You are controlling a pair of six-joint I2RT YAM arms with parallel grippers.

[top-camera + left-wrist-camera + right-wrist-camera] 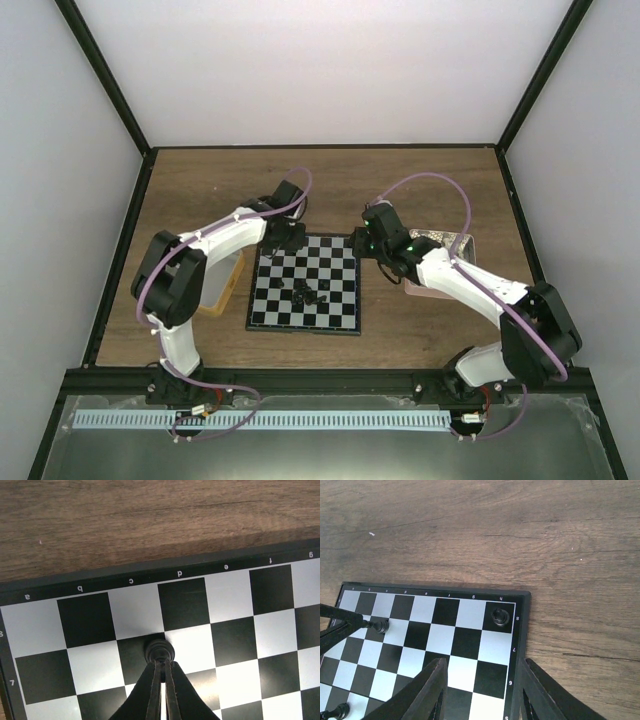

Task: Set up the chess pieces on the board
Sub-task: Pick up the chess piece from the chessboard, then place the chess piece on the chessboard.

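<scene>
Our left pincer is clamped on a black piece standing on a dark square in the board's row 7. Our right pincer hangs, jaws apart, over the board's corner. We see a brown wood-grain desk and white walls. The border reads a to g, 8, 7. More pieces cluster mid-board.

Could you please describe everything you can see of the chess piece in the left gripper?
The piece is tiny, black and glossy, plastic by the look of it, with a rounded head over a wider collar; probably a pawn. It is upright, pinched between the tips of the shut left gripper, over the dark square in column c, row 7 of the board. Whether its base touches the board cannot be told.
</scene>
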